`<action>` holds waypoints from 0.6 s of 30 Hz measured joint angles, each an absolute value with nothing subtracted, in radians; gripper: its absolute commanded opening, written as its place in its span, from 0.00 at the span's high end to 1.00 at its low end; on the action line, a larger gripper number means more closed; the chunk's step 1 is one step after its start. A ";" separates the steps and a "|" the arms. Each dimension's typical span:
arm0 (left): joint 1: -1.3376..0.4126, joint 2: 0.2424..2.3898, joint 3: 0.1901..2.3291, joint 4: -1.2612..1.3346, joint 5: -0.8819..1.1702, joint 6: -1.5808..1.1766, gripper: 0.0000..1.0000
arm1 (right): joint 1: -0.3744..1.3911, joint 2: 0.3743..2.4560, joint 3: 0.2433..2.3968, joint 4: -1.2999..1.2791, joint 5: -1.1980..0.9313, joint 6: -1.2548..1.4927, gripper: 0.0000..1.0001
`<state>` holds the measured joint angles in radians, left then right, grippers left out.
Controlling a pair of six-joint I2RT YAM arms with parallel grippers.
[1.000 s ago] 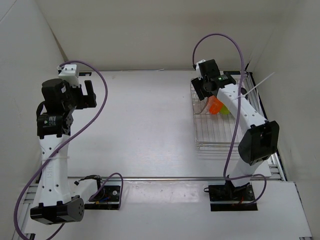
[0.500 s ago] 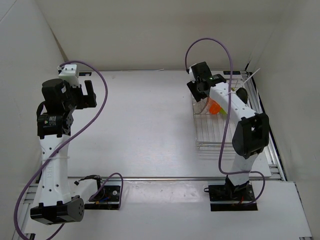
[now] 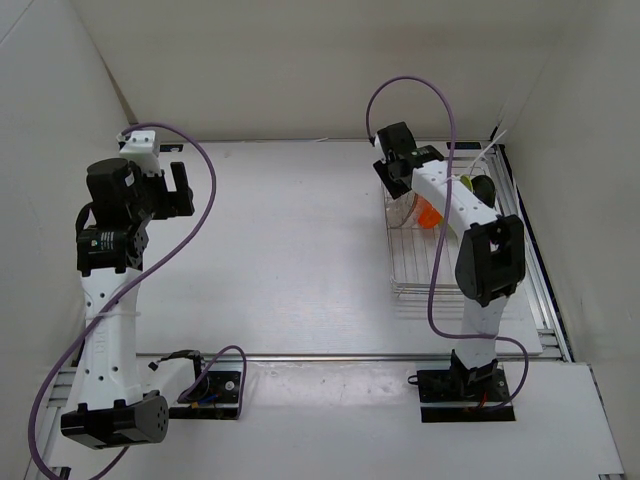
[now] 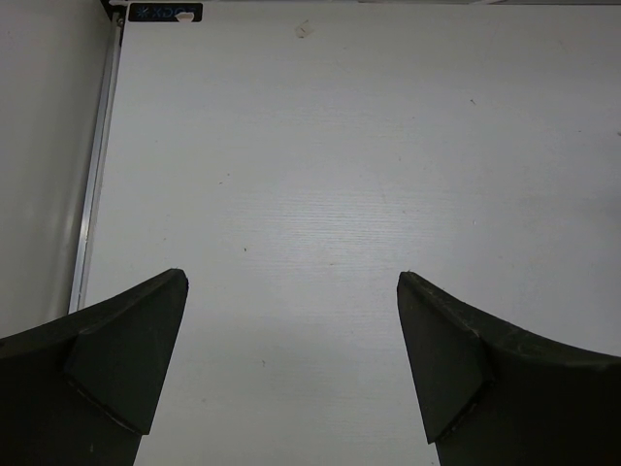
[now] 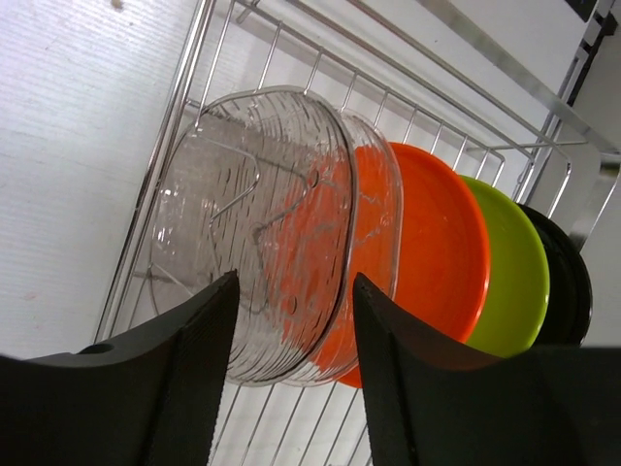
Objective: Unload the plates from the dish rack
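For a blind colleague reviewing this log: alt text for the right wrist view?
Plates stand on edge in a wire dish rack: two clear plates nearest, then orange plate, lime green plate, black plate. Two jaws, apart, straddle the nearer clear plate's lower rim.

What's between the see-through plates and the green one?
The orange plate, between the clear plates and the lime green plate; the right wrist view shows it.

We note a white wood-grain surface [image 3: 290,250], enclosed by plain white walls [image 3: 300,60] at the back and both sides. A metal rail [image 4: 95,194] runs along the surface's left edge. A black label [image 4: 165,12] sits at the far left corner; its print is illegible. A small faint mark [image 4: 304,29] lies near the far edge.
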<state>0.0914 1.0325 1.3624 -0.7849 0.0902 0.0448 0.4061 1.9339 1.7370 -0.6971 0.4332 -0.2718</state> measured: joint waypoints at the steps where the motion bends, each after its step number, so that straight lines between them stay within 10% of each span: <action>1: 0.091 1.032 1.362 -0.785 0.090 0.045 0.00 | 0.405 1.938 1.741 -0.693 0.438 -0.274 0.47; 18: 0.091 1.032 1.361 -0.778 0.089 0.045 0.00 | 0.380 1.969 1.745 -0.677 0.472 -0.298 0.75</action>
<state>0.0914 1.0321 1.3605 -0.7776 0.0891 0.0448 0.3798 1.9686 1.7451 -0.6769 0.4725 -0.2977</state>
